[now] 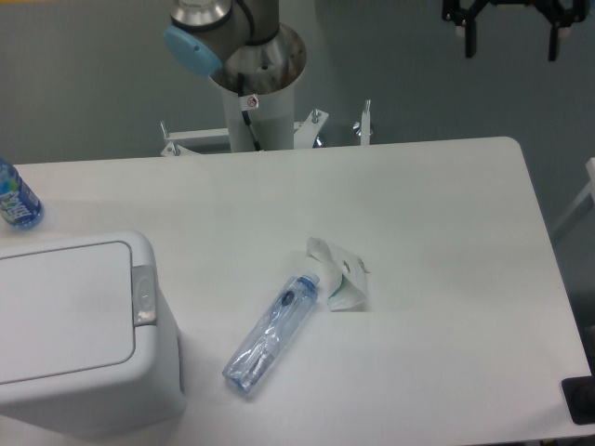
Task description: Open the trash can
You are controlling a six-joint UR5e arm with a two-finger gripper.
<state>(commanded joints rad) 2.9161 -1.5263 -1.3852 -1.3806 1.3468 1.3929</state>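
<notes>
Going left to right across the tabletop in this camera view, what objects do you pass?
Blue-labelled bottle at the left edge → trash can, lid shut → clear plastic bottle lying on its side → crumpled white wrapper.

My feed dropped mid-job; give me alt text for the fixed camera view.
A white trash can with its lid shut sits at the table's front left. A clear bottle lies mid-table beside a crumpled tissue. The gripper hangs top right, jaws apart.
</notes>
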